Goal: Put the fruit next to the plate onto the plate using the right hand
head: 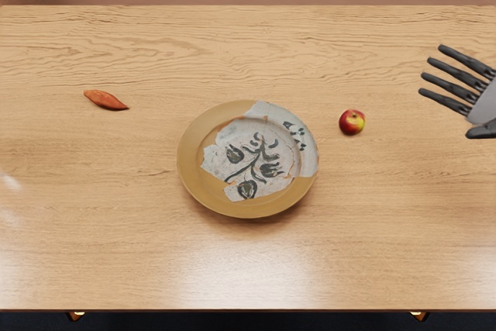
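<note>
Plate (188, 167) sits mid-table (248, 269), mustard rim, pale centre with dark brush marks; nothing on it. Apple (351, 122) is right of the plate, near the rim but not touching, resting on the wood. Red with a yellowish patch; stem side too small to make out.

Right hand (474, 98) is further right of the plate, past the apple and well apart from it. Fingers (446, 83) are splayed and point toward the plate, holding nothing. The frame edge cuts the hand: four fingers and a thumb stub show, while most of the palm, the wrist and the arm are out of the picture. Can't tell its height above the table.

Orange tapered thing (105, 99) lies left of the plate, well apart from it. Can't identify it at this size.
</note>
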